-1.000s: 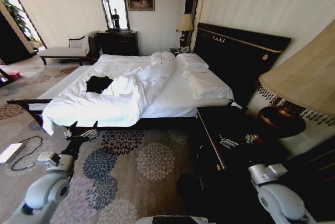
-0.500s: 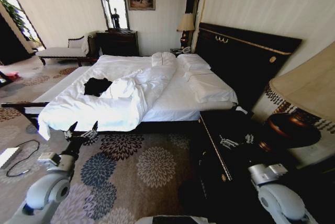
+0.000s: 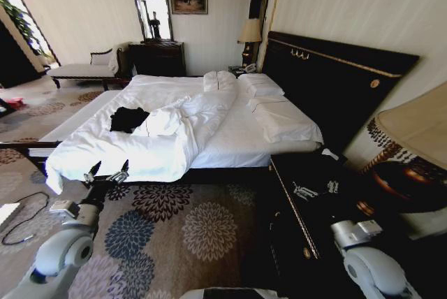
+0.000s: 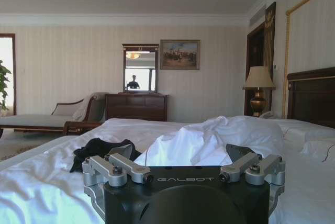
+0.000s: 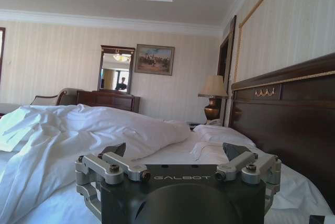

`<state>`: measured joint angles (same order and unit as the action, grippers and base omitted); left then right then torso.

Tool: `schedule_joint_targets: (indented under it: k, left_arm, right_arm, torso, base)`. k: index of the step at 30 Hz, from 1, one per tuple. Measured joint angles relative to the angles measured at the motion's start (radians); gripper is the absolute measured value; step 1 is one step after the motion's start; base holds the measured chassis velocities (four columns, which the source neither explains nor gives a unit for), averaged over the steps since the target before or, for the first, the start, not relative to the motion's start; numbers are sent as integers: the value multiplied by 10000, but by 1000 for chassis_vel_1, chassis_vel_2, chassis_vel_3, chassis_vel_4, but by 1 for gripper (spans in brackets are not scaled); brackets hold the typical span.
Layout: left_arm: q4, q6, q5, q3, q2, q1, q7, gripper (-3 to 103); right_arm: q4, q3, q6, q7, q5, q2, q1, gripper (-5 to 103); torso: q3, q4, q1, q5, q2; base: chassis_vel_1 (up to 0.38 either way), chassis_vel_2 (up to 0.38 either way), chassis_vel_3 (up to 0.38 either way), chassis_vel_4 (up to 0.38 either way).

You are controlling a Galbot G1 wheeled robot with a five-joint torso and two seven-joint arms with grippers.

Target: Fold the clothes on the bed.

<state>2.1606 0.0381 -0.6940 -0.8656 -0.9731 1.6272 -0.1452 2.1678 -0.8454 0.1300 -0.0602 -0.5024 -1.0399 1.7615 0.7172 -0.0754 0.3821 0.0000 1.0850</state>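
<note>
Two claws, left gripper [image 3: 106, 172] and right gripper [image 5: 176, 152], hang wide open and empty near the bed [image 3: 230, 135]; grabbing the far-left T-shirt [image 3: 128, 118] could snag the duvet [image 3: 157, 142] bunched against it.

Black T-shirt [image 3: 128, 119] on white duvet [image 3: 140, 145]; carpet [image 3: 188, 222] bears floral medallions.
</note>
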Motion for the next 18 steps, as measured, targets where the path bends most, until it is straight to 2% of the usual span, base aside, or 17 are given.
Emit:
schedule_joint_targets:
  k: [18]
  left_arm:
    - [118, -169, 91, 3, -90, 307, 107, 100]
  right_arm:
    - [13, 15, 63, -9, 82, -56, 83, 100]
  torso:
    - [0, 1, 0, 0, -1]
  base:
    - [-118, 117, 118, -117]
